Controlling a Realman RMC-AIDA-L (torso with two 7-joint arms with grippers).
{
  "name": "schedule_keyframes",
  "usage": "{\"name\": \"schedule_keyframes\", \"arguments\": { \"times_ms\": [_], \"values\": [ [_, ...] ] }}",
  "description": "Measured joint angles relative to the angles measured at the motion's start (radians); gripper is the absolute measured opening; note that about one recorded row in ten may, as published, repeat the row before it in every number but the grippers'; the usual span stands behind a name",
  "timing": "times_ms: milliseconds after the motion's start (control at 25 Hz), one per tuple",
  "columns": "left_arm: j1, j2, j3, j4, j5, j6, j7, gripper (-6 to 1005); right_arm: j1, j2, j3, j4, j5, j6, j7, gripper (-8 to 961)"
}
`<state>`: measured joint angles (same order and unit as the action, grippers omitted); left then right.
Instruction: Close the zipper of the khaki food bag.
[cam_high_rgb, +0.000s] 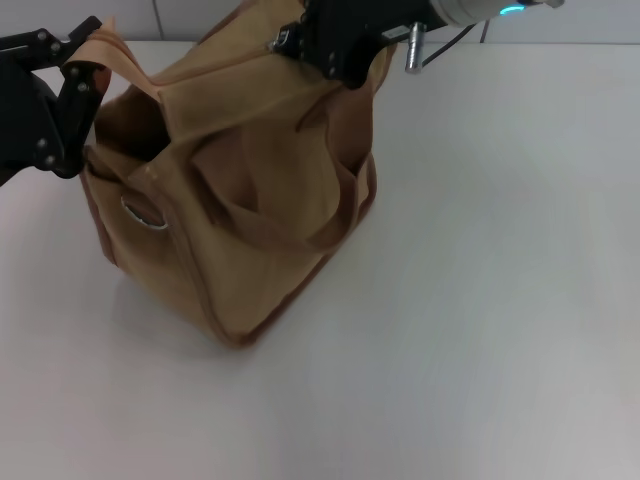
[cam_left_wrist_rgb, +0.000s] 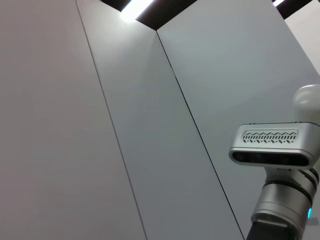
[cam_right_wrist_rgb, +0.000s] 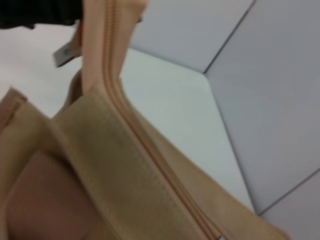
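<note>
Plain white matte tabletop (cam_high_rgb: 480, 330), boxy tan canvas tote bag with brown edge binding (cam_high_rgb: 240, 240) standing on it

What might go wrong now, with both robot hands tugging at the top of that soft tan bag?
The khaki food bag is limp and already leans, so pulling could tip or drag it across the table. The left gripper grips only a thin fabric end by the far left corner, which might slip free. The zipper bends sharply near the left gripper, so its slider could jam.
</note>
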<state>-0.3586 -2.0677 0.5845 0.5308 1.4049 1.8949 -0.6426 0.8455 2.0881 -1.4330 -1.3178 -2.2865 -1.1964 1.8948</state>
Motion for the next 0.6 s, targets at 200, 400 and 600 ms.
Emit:
{"name": "schedule_keyframes", "arguments": {
  "times_ms": [200,400,600],
  "values": [
    [0.005,0.0,-0.004,0.0,0.0,0.001,0.0,120,-0.029,0.002,0.007,-0.021,0.002,0.031,0.034,2],
    [0.009,0.0,-0.006,0.0,0.0,0.002,0.0,121,-0.052,0.001,0.034,-0.033,0.0,0.048,0.069,2],
    [0.013,0.002,-0.008,0.0,-0.001,0.007,0.0,122,-0.063,-0.001,0.061,-0.035,-0.003,0.055,0.086,1]
  ]
}}
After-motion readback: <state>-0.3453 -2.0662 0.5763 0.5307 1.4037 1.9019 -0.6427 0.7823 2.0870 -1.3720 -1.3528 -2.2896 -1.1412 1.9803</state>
